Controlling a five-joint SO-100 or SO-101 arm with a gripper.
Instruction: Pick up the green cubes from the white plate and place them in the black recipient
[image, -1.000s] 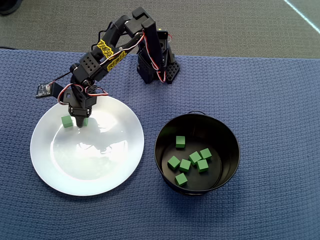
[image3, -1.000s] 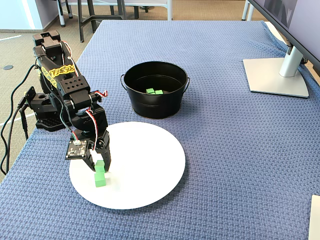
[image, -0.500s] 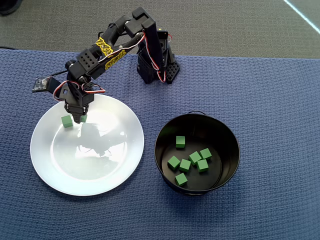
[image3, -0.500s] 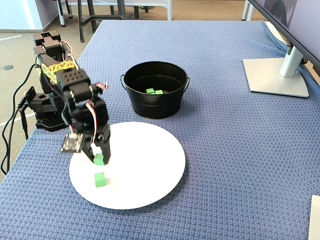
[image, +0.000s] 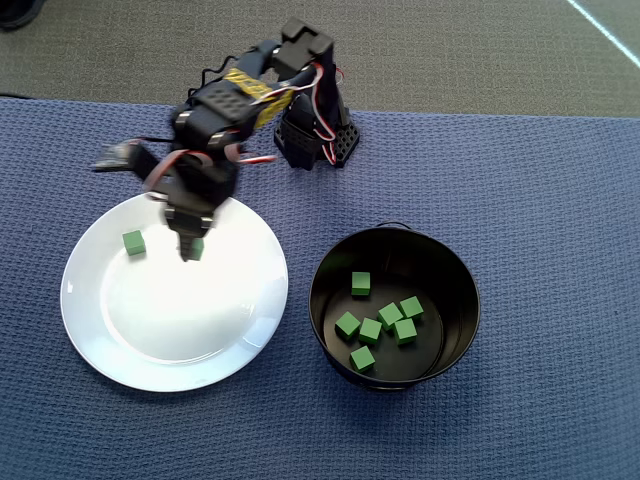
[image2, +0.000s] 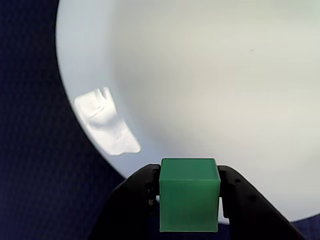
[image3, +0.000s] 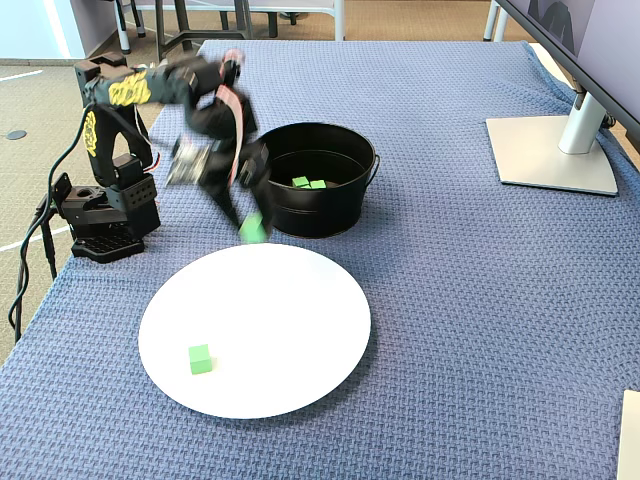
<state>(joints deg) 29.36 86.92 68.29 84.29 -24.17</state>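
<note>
My gripper (image2: 190, 200) is shut on one green cube (image2: 189, 194), held in the air above the white plate (image: 200, 330). In the overhead view the gripper (image: 190, 248) hangs over the plate's upper middle. In the fixed view the blurred gripper (image3: 250, 228) and its cube (image3: 253, 230) are lifted beside the black recipient (image3: 330, 222). A single green cube (image: 134, 242) lies on the plate's upper left part, also seen as the lone cube (image3: 200, 358) in the fixed view. Several green cubes (image: 378, 322) lie inside the black recipient (image: 330, 262).
The arm's base (image: 312, 140) stands at the back edge of the blue cloth (image: 540, 200). A monitor stand (image3: 550, 152) sits at the far right in the fixed view. The cloth's left edge runs close to the base (image3: 100, 215).
The gripper closed on one of the two plate cubes and lifted it, swinging up and toward the black recipient. The other cube stayed put on the plate.
</note>
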